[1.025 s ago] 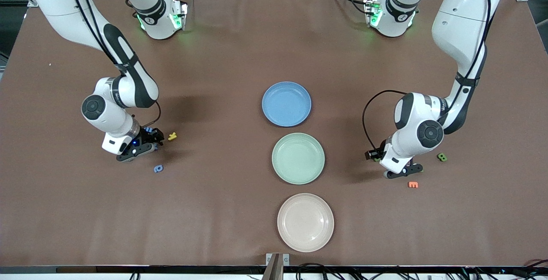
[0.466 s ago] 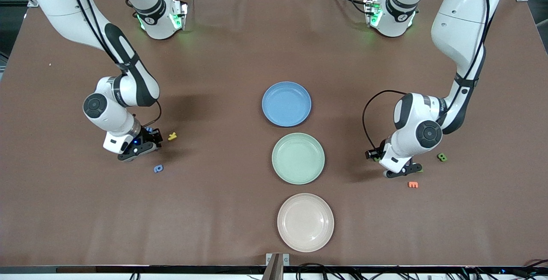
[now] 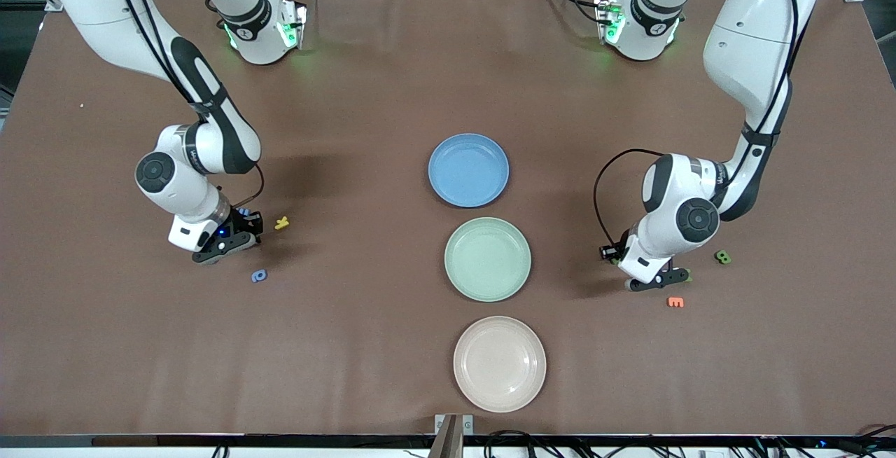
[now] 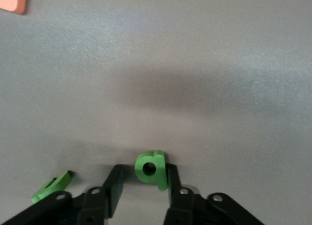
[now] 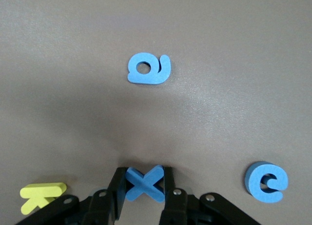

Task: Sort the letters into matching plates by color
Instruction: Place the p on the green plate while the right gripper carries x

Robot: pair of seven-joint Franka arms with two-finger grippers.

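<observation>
My right gripper [image 5: 143, 173] is down on the table at the right arm's end [image 3: 225, 246], shut on a blue letter X [image 5: 145, 183] that touches both fingers. Two more blue letters, an "a" [image 5: 148, 69] and a "c" [image 5: 266, 182], lie close by. My left gripper [image 4: 145, 172] is low at the left arm's end [image 3: 661, 281] and open around a green letter "a" [image 4: 151, 169]. That letter touches one finger, with a gap to the other. A second green letter [image 4: 51, 186] lies beside it. The blue plate [image 3: 468, 170] and green plate [image 3: 487, 259] hold nothing.
A yellow letter [image 3: 281, 223] lies beside the right gripper, and a blue letter [image 3: 259, 276] nearer the front camera. An orange letter [image 3: 675, 302] and a green letter [image 3: 722, 257] lie by the left gripper. A cream plate [image 3: 499, 363] sits nearest the camera.
Both arms have stayed low over their letters with only slight shifts. No letter on the table has moved.
</observation>
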